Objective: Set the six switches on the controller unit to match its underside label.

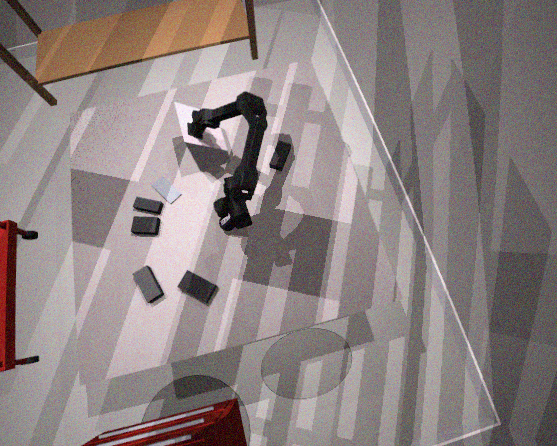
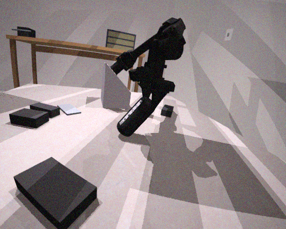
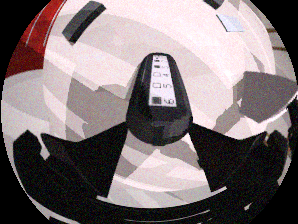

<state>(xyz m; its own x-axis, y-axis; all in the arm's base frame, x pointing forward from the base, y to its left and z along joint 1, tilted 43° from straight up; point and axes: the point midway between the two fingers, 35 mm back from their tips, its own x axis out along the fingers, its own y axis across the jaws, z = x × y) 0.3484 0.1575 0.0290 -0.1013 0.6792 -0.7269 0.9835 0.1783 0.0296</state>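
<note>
The dark grey controller unit (image 1: 226, 222) (image 2: 135, 119) (image 3: 160, 117) is held steeply tilted, its lower end close above the bench; whether it touches is unclear. My gripper (image 1: 234, 212) (image 2: 148, 102) (image 3: 158, 126) is shut on the unit, one finger at each side near its upper end. The white label (image 2: 130, 113) (image 3: 162, 90) on its underside faces the wrist camera. There square 6 is filled, 5 and 4 are empty, and 3 looks filled; 2 and 1 are too small to read surely. The rocker switches are hidden.
Dark modules (image 1: 148, 205) (image 1: 145, 225) (image 1: 148, 284) (image 1: 198, 287) lie left and front of the arm, another (image 1: 281, 155) (image 2: 167, 111) behind it. A pale blue plate (image 1: 166, 190) (image 2: 69, 109) (image 3: 230, 23) lies near a grey-white wedge (image 2: 114, 90) (image 3: 265, 95).
</note>
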